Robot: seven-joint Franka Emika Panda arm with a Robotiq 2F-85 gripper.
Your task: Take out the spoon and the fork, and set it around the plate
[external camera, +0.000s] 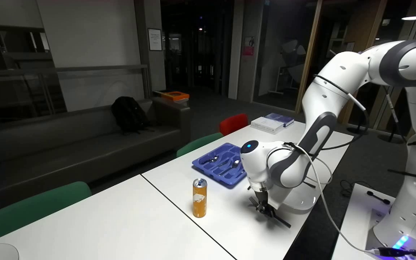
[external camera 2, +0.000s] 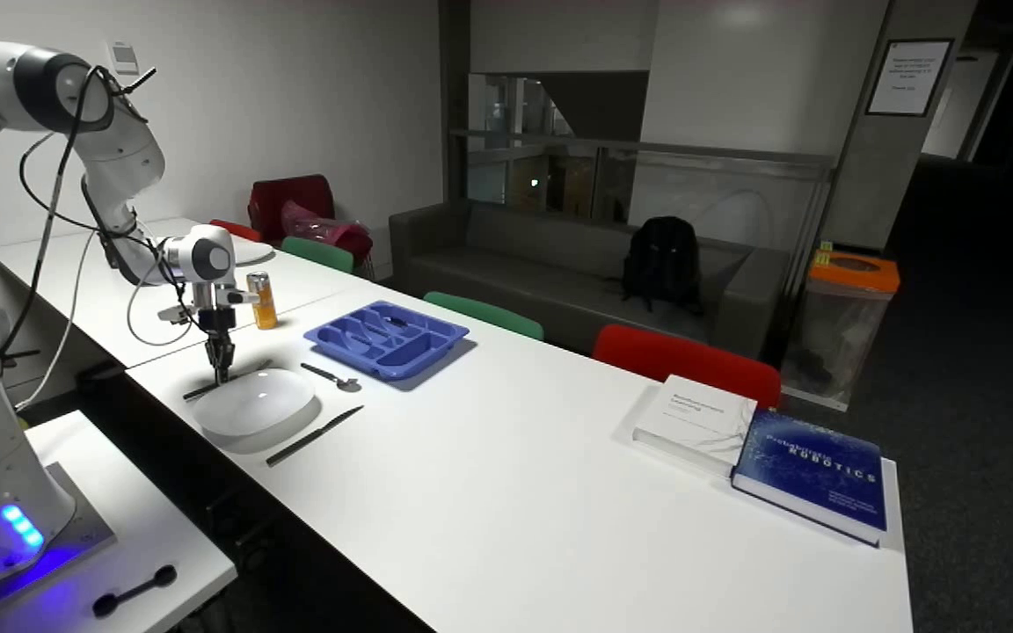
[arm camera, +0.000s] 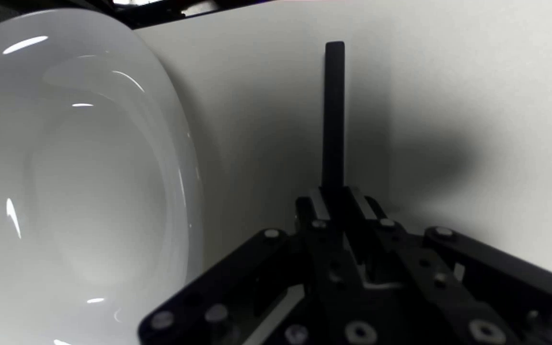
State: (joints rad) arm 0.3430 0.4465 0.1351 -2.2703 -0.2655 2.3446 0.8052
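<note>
The fingers [arm camera: 317,206] are pinched together on the dark handle of the fork [arm camera: 334,115], pointing down over the bench [external camera 2: 559,457] near its robot-side long edge. In the wrist view the end of the handle juts past the fingertips toward that edge; in an exterior view the tines show on the other side of the grip, pointing toward the opposite long edge. Whether the fork touches the bench cannot be told. The white plate [external camera 2: 251,403] sits beside it, close to the same long edge, with the fork on the side of the short edge where a second bench [external camera: 121,220] adjoins. On the plate's other side lies a knife [external camera 2: 313,435], laid across the bench. The spoon [external camera 2: 331,378] lies between the plate and the blue tray [external camera 2: 410,353], roughly parallel to the long edges. The tray stands near the opposite long edge, more cutlery [external camera: 235,164] in its compartments. An orange can [external camera: 199,200] stands upright just beside the join. Toward the far short edge lie a white book [external camera 2: 695,422] and, nearer the corner, a blue one [external camera 2: 810,475].
</note>
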